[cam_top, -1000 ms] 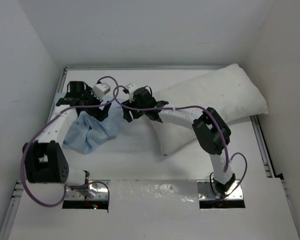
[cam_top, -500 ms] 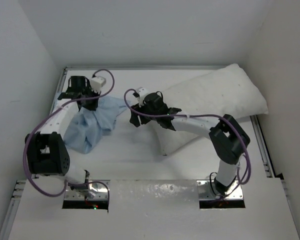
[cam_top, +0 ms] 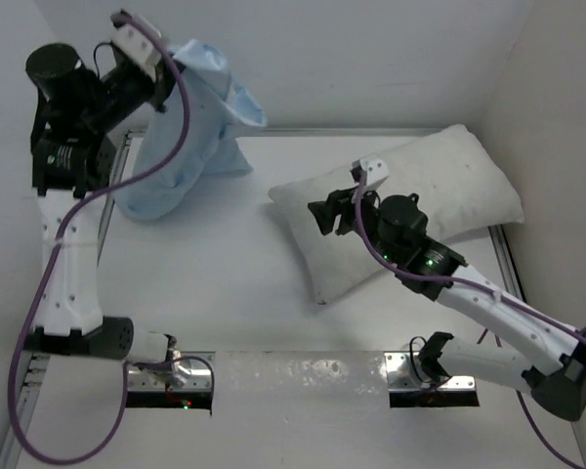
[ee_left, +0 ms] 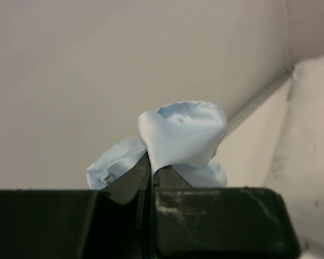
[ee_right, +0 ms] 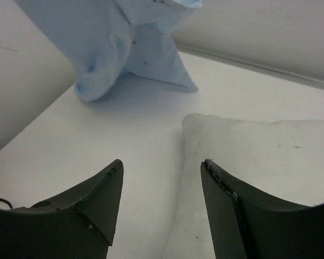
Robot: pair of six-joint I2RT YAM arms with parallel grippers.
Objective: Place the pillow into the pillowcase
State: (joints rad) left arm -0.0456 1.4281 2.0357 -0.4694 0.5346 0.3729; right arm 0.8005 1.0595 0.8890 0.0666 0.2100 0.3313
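Both arms have swung apart since a second ago. Nearest, the right pincer [ee_right: 162, 167] now hovers spread above the left end of the pillow [cam_top: 449, 186], which lies slanted across the right side of the table [cam_top: 225, 283]. Farther off, the left pincer [ee_left: 151, 174] has risen high at the far left, pinching a fold of the pillowcase [cam_top: 190, 127], which hangs down with its lower end reaching the table.
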